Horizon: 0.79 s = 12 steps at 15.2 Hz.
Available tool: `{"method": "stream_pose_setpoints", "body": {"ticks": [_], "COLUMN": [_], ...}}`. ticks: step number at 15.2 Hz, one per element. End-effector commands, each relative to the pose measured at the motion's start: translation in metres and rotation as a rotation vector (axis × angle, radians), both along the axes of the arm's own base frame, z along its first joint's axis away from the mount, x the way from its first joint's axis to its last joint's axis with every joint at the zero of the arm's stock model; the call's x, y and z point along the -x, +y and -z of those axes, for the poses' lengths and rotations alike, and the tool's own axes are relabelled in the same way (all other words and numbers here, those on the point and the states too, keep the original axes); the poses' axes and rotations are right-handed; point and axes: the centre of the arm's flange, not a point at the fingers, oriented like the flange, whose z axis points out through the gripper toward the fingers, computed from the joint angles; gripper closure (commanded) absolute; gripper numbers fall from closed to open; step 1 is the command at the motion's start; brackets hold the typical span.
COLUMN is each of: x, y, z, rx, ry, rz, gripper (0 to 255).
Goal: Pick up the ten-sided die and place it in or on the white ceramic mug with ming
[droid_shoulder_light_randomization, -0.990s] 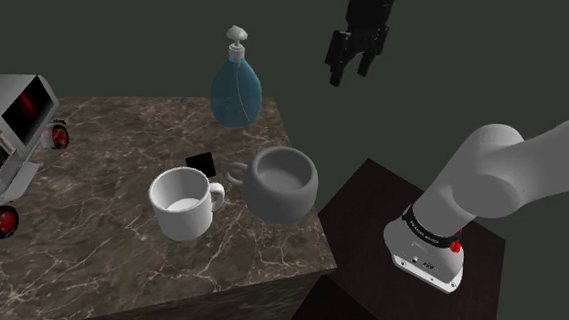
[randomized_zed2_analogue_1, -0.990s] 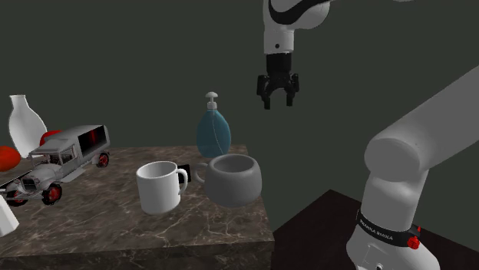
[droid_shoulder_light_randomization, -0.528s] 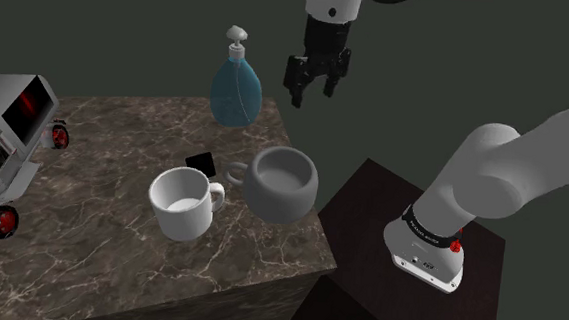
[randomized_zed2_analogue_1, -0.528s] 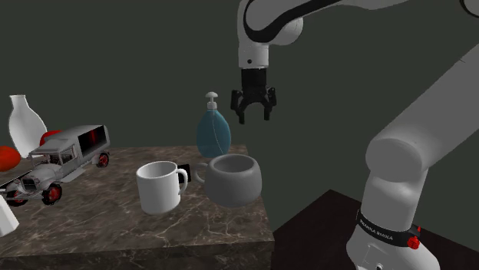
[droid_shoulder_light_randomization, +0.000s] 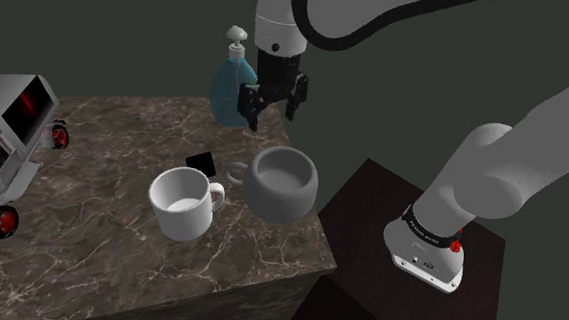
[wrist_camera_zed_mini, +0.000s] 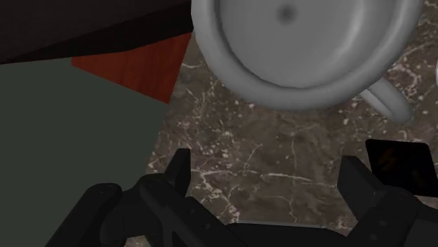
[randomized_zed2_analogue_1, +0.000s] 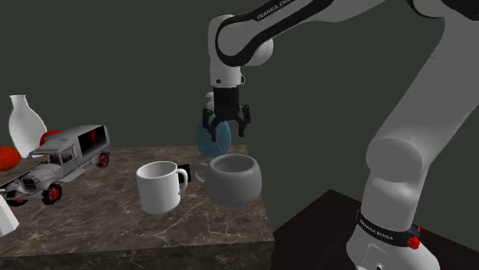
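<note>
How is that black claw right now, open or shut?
Open. In the wrist view the gripper has its two fingers standing apart, with bare marbled tabletop between them and nothing held.

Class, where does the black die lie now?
In the shoulder view, the black die lies on the marble tabletop just behind the gap between the white mug and the grey mug, nearer than the blue pump bottle.

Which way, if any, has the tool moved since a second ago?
Yes. In the shoulder view the tool has gone left and down, from well right of the blue bottle to overlapping its right edge.
</note>
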Motion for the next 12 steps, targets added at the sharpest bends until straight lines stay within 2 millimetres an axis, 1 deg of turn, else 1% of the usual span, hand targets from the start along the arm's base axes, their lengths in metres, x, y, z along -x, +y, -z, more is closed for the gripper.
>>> {"method": "stream_pose_setpoints", "body": {"ticks": [1, 12], "x": [-0.012, -0.078], "y": [0.024, 0.13], "z": [0.011, 0.077], "rx": [-0.003, -0.005], "ry": [-0.007, -0.038], "rz": [0.013, 0.078], "gripper": [0, 0]}}
